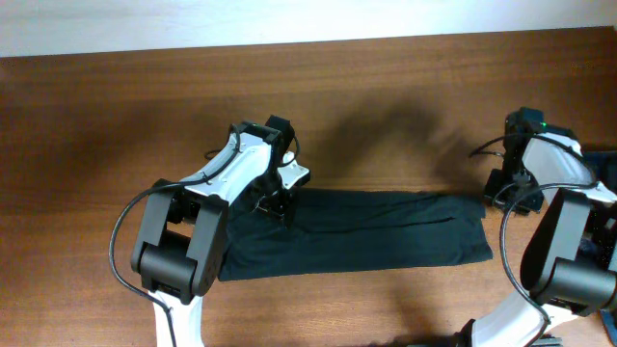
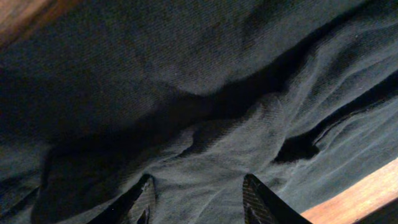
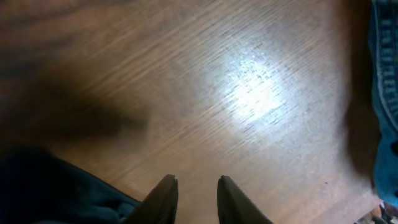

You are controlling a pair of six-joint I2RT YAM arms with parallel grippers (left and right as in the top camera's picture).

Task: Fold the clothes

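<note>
Overhead, the left hand is held still and open over the black T-shirt, the right hand hovering slightly spread, empty.

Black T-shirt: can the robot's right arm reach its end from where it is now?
Probably yes. The right gripper is just beside the end of the black T-shirt, only bare table lies between them, and its fingers are parted with nothing in them.

Bare table fills the overhead frame between the white strip at the top and the arms, free for passage. Across the centre lies the black T-shirt. The left arm blocks its left end, while the right arm and blue denim crowd the right edge.
</note>
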